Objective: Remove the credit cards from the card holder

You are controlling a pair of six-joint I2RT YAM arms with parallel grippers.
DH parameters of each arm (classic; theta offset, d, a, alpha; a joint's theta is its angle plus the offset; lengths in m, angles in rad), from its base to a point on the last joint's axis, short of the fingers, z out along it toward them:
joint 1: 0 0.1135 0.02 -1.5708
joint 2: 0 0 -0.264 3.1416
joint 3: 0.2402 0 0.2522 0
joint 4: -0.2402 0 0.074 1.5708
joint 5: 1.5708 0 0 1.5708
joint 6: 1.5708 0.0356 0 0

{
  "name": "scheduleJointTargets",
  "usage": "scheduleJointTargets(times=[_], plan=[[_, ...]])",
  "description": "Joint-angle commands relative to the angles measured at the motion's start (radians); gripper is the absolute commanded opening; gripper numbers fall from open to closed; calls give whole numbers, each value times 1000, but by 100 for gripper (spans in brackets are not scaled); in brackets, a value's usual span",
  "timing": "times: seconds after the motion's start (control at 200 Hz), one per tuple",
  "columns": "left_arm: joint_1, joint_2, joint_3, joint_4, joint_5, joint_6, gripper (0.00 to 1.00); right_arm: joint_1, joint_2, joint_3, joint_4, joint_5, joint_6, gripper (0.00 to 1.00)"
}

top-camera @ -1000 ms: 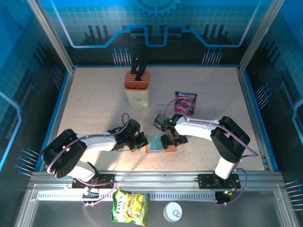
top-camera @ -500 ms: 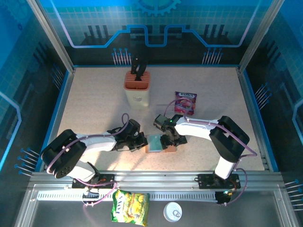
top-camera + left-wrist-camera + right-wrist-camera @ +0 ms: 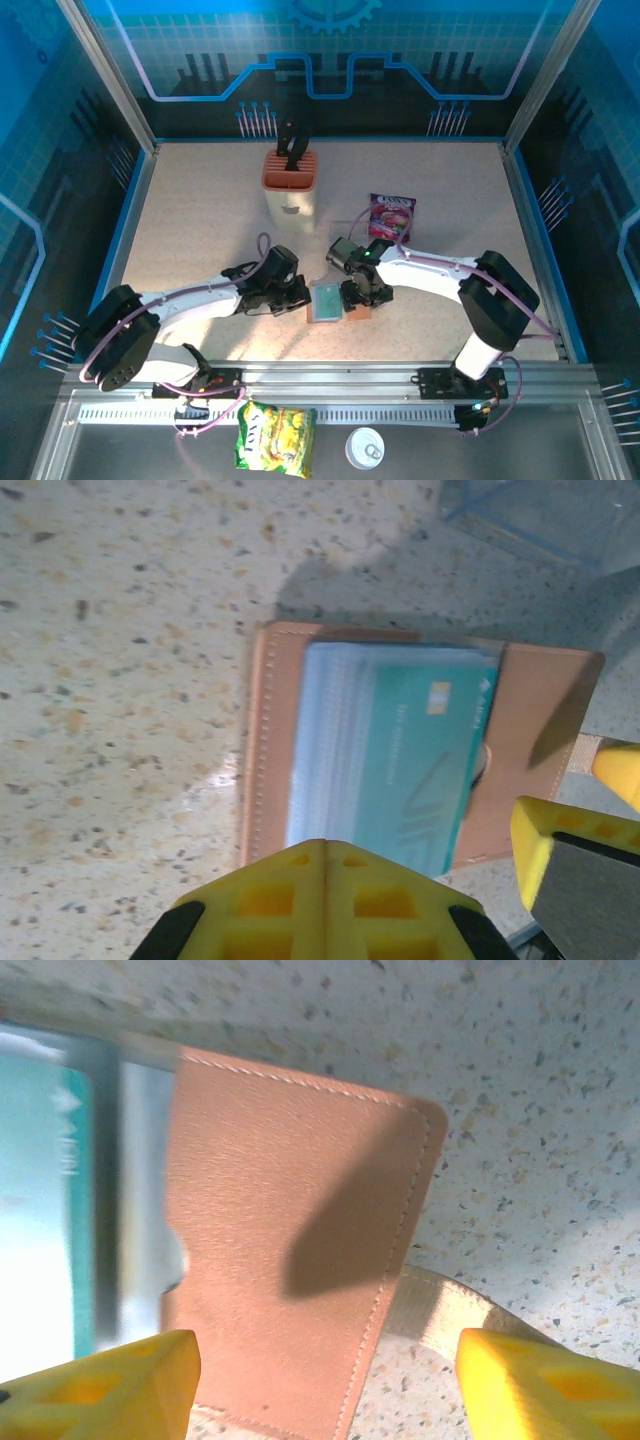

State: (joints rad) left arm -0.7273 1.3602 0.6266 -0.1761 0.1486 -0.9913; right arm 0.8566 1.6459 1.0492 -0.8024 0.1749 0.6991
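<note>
The brown card holder (image 3: 358, 316) lies open and flat on the speckled table, between both grippers. Teal credit cards (image 3: 325, 300) rest stacked on its left half, fanned over a grey-blue pocket (image 3: 320, 740); the top card (image 3: 410, 760) pokes past the holder's near edge. My left gripper (image 3: 300, 297) is shut, its yellow tips (image 3: 326, 848) meeting at the cards' near edge, nothing visible between them. My right gripper (image 3: 362, 298) is open, and its fingers (image 3: 120, 1380) straddle the holder's bare brown flap (image 3: 290, 1260). Both right fingers show in the left wrist view.
An orange-topped knife block (image 3: 291, 187) stands at the back; a purple snack packet (image 3: 391, 215) lies just behind the right arm. A beige strap (image 3: 450, 1310) sticks out under the holder. A clear plastic corner (image 3: 560, 515) lies beyond it. A yellow-green packet (image 3: 275, 437) sits off the table's front.
The left arm has risen slightly. The right wrist has risen slightly. Holder and cards stay about where they were.
</note>
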Motion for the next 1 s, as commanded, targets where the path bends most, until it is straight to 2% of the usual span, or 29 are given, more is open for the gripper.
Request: scheduleJointTargets(times=[0.0, 0.135, 0.365, 0.54, 0.595, 0.735, 0.995], plan=[[-27, 9, 45, -39, -7, 22, 2, 4, -72, 34, -19, -12, 7, 68], [-46, 44, 68, -20, -4, 20, 2, -1, -129, 8, 66, -84, 2, 65], [-70, 87, 81, 21, 11, 14, 2, -14, -135, -64, 231, -240, 23, 59], [-70, 119, 81, 41, 16, 10, 2, -25, -143, -148, 381, -301, 60, 56], [-71, 125, 74, 51, 18, 13, 6, -33, -138, -164, 425, -336, 69, 55], [-70, 129, 61, 46, 8, 18, 4, -47, -123, -202, 459, -366, 74, 51], [-71, 148, 43, 38, -13, 22, 1, -72, -100, -228, 507, -414, 74, 38]])
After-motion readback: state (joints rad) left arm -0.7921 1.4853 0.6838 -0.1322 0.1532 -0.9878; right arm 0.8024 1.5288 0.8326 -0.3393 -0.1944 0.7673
